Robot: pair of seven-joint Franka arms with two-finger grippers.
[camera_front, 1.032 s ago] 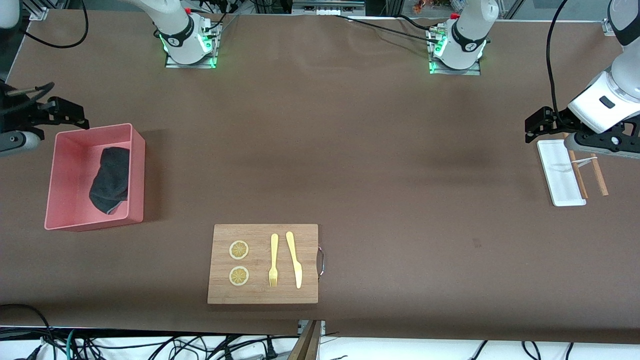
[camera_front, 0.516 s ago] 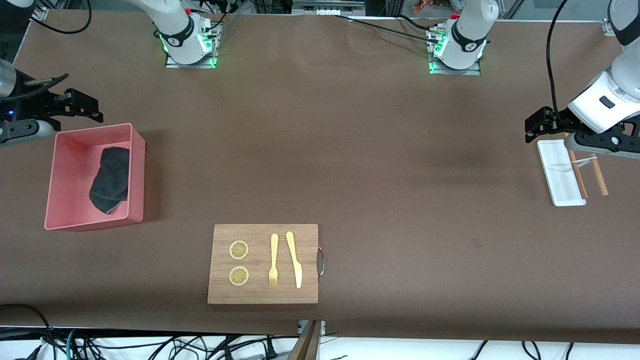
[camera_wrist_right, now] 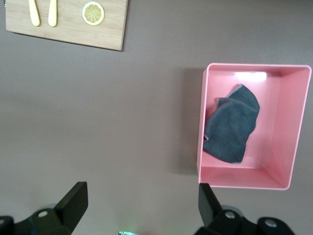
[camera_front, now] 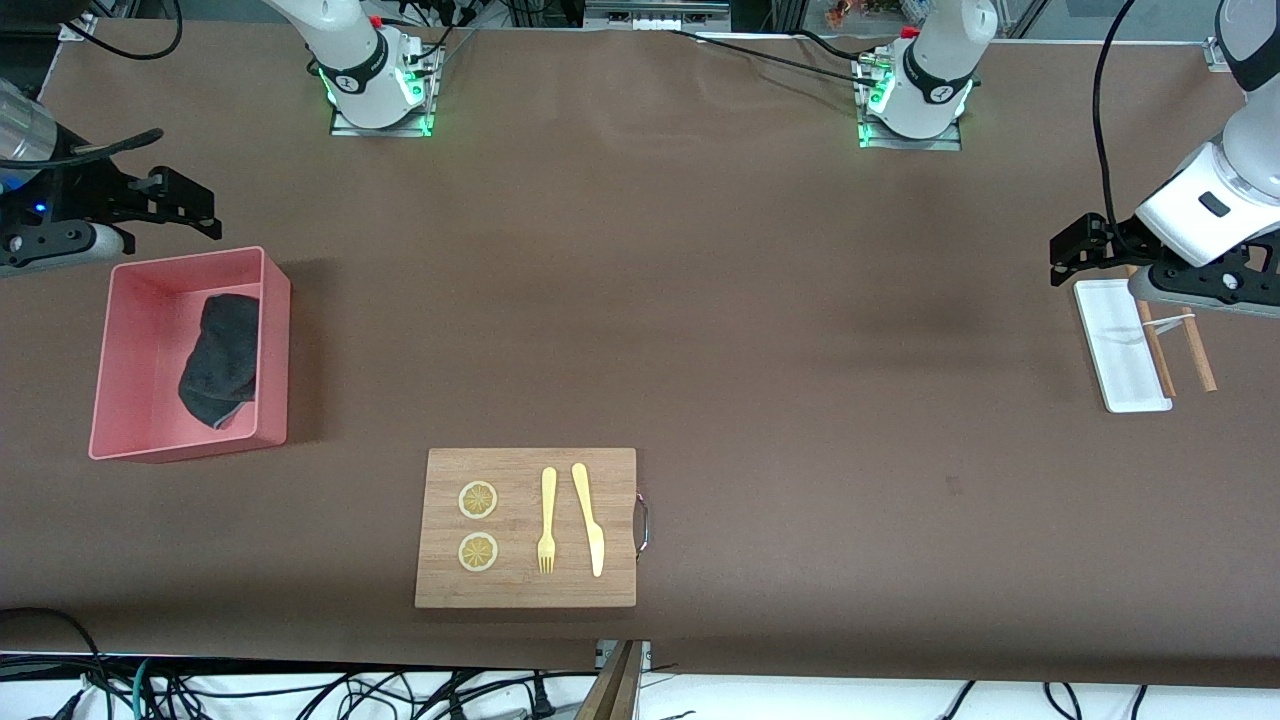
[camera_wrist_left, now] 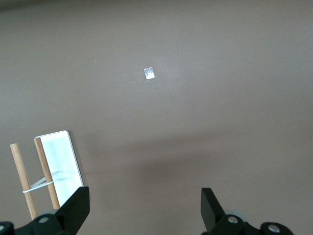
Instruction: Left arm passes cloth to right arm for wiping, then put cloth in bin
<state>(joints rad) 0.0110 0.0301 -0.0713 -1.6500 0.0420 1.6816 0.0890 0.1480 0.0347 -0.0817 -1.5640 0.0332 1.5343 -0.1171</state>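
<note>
Two end effectors hang with fingers spread wide and nothing in them. The right end effector (camera_front: 185, 205) is over the counter (camera_front: 700, 300) just beside the bin (camera_front: 270, 340), at the right arm's end. The cloth (camera_front: 222, 360) lies crumpled in the bin, dark face up, against its wall. The left end effector (camera_front: 1075, 250) is over the counter's other end, by a white tray (camera_front: 1115, 350). A board (camera_front: 525, 590) lies nearer the front camera than the bin.

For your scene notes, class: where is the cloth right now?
The cloth lies inside the bin, at the right arm's end of the table, farther from the front camera than the wooden board.
</note>
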